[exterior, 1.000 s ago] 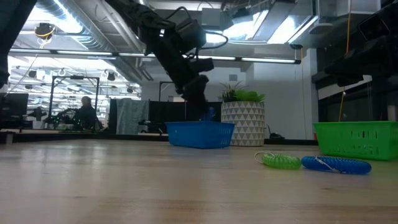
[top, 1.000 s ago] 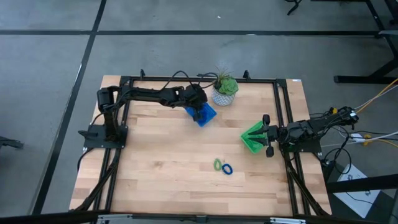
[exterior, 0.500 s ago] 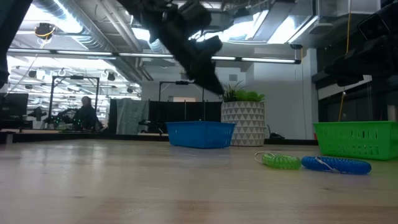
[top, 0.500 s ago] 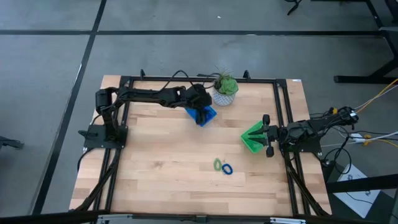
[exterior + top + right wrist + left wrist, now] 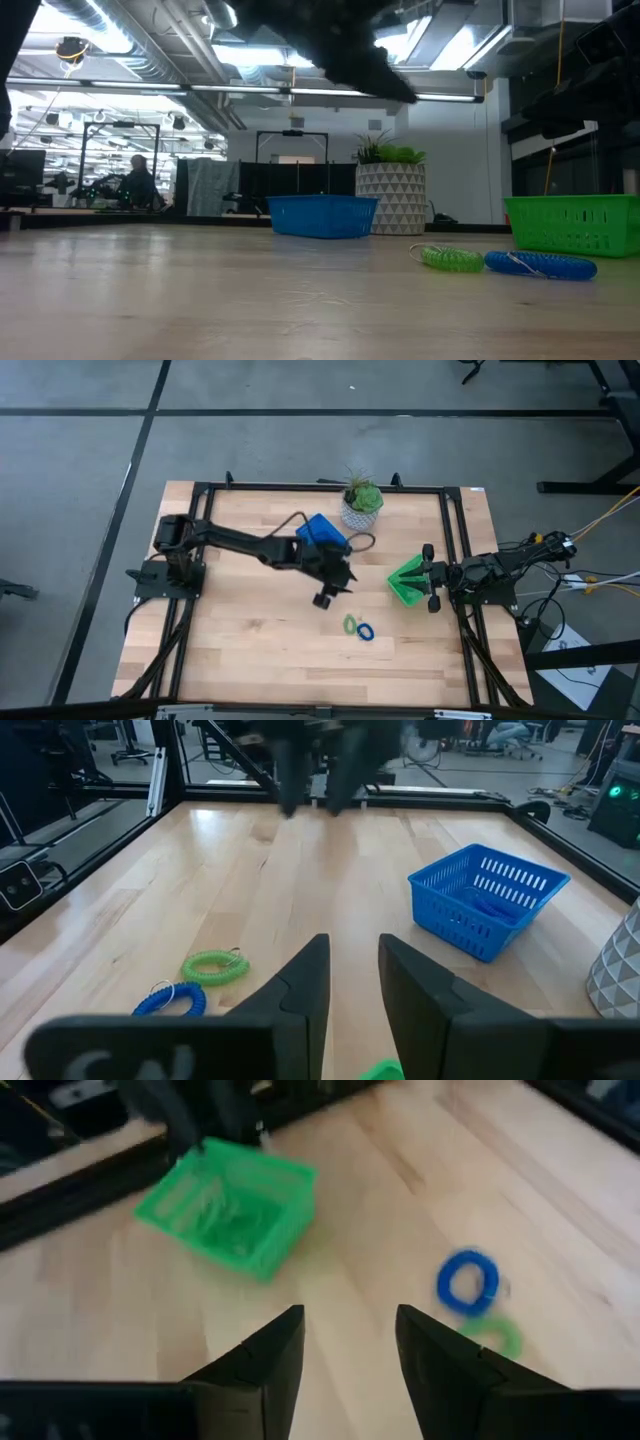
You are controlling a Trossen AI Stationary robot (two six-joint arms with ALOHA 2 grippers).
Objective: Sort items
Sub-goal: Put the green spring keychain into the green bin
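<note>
Looking down, I see the wooden worktop (image 5: 250, 630) framed by black rails, with my left arm stretched across its middle and my right arm parked at the right edge. The left end effector (image 5: 327, 596) hangs above bare wood between the blue basket (image 5: 320, 531) and the two loose rings; its fingers (image 5: 262, 1365) stand apart with a clear gap and nothing between them. The right end effector (image 5: 432, 578) sits right at the green basket (image 5: 407, 582), on the side of it nearest that arm; its fingers (image 5: 300, 985) show a narrow gap, and I can't tell whether they grip anything. A potted plant (image 5: 362, 503) in a patterned white pot stands near the far edge, just beside the blue basket. Blue rings lie inside that basket, though I can't count them. On the open worktop, toward the near edge, the green coil ring (image 5: 350, 624) and the blue coil ring (image 5: 365, 631) lie flat, touching side by side.
</note>
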